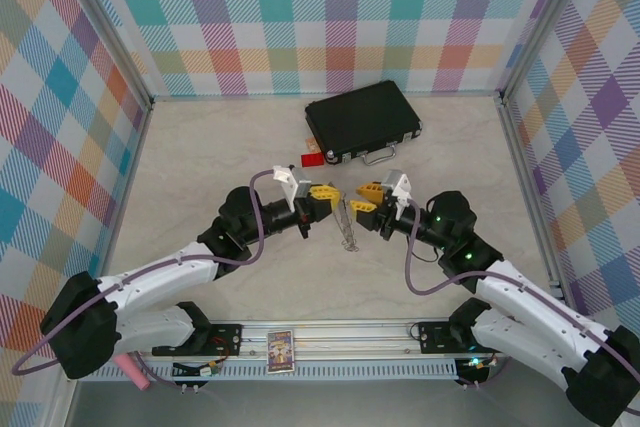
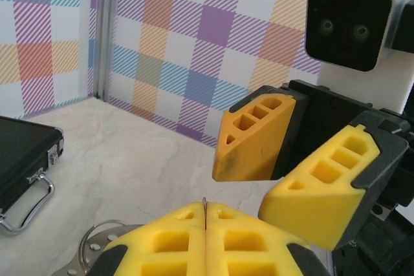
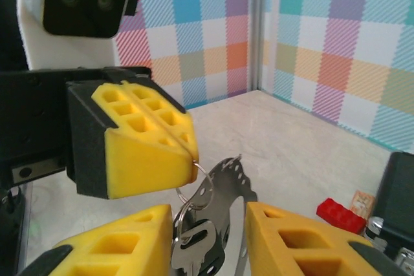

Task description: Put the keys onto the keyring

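Two risks. Could drop the keyring (image 3: 226, 182), mid-frame, pinched only by a thin rim edge in the left gripper (image 3: 181, 140), jaws clamped shut. Could knock the dangling keys (image 3: 194, 256), low centre, with the right gripper (image 2: 240, 192), jaws parted, holding nothing. Cannot tell whether both keys are threaded: one silver key clear, other lost behind keyring. Lower keyring cut off at bottom edge. From above, mid-bench (image 1: 200, 147), just a thin sliver.

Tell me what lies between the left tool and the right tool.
The keyring, pinched in the left tool, with a key hanging on it; the right wrist view shows it best.
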Robot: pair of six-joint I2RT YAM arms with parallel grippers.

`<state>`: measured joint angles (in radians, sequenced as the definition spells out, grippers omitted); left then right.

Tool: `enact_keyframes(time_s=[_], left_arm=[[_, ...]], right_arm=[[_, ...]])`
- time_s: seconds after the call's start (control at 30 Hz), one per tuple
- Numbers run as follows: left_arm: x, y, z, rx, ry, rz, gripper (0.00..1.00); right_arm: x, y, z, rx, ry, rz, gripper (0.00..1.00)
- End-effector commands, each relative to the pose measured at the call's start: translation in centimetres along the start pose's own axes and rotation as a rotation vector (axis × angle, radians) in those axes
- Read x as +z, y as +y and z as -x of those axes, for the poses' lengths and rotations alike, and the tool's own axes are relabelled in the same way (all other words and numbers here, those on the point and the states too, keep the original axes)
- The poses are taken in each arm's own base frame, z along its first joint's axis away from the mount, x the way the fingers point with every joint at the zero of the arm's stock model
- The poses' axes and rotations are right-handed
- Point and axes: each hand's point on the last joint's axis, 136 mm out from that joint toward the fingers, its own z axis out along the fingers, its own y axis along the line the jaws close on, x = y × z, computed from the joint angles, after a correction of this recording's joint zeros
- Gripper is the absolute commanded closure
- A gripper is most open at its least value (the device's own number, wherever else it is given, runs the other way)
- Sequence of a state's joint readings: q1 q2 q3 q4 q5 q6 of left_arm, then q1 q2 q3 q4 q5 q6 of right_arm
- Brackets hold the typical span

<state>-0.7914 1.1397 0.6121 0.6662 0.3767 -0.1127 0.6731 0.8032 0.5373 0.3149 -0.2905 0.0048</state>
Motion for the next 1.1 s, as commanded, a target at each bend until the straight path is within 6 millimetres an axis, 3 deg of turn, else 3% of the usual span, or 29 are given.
enact_keyframes(time_s=[0.0,0.27,0.63,1.07], left_arm=[[0.2,-1.0,2.1,0.034,-0.098,-0.056,1.0],[1.0,-1.5,2.5,0.068,-0.163,-0.126,1.0],[2.1,-1.5,2.5,0.022,-0.15,-0.166,1.0],[2.0,-1.3,3.2,0.009,-0.158,-0.159,1.0]], right_arm=[[-0.4,-1.3,1.4,0.094,-0.006,-0.065,0.64],[-0.7,-4.4,3.3,0.329,-0.053,0.028,0.58],[0.1,-3.3,2.9,0.36,-0.025,0.186,0.7],[0.2,-2.3,1.1,0.397,0.029,0.259,0.67]])
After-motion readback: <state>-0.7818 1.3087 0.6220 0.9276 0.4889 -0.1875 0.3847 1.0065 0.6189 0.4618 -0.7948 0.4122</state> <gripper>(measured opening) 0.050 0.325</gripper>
